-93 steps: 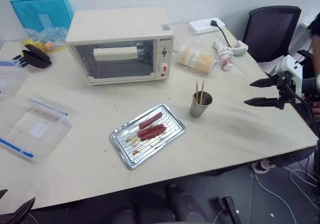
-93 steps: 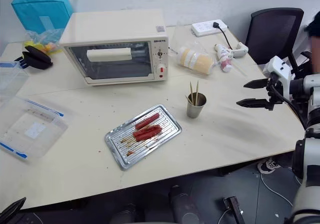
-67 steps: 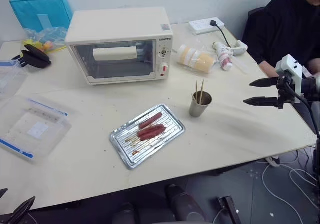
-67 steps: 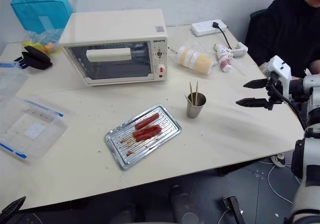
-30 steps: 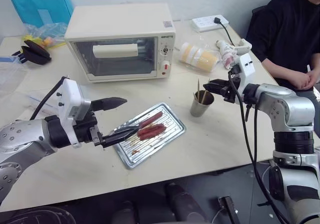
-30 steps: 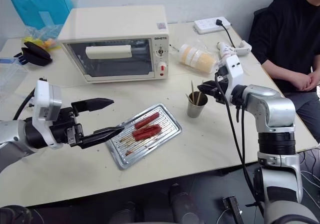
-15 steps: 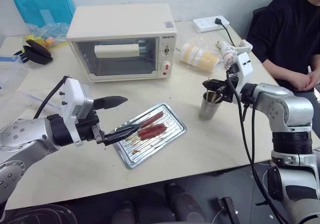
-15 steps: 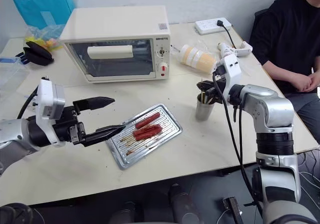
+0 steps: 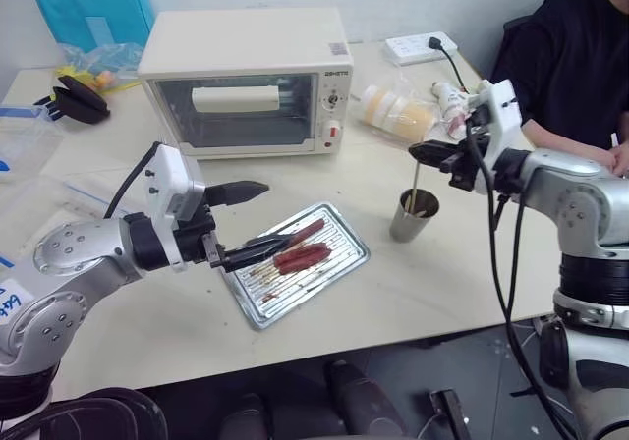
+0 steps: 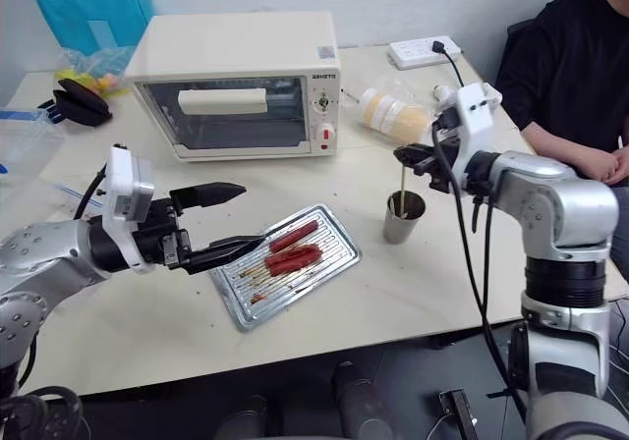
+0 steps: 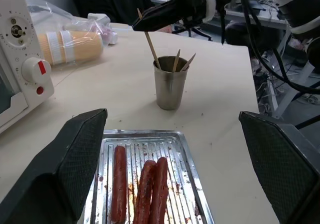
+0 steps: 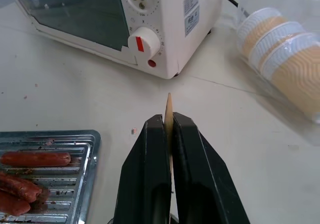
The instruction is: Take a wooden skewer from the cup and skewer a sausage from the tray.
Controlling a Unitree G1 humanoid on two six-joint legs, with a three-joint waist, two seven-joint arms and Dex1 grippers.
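Bare table [image 9: 462, 263] right of tray [image 9: 346, 265]; cup [image 9: 413, 215] just beyond, oven [image 9: 246, 82] behind blocks far side.

White toaster oven [image 9: 243, 79] sitting at the table's back, wrapped stack of paper cups [image 9: 396, 115] lying beside it, power strip [image 9: 422, 46] behind, person in black [image 9: 565, 62] sitting at right.
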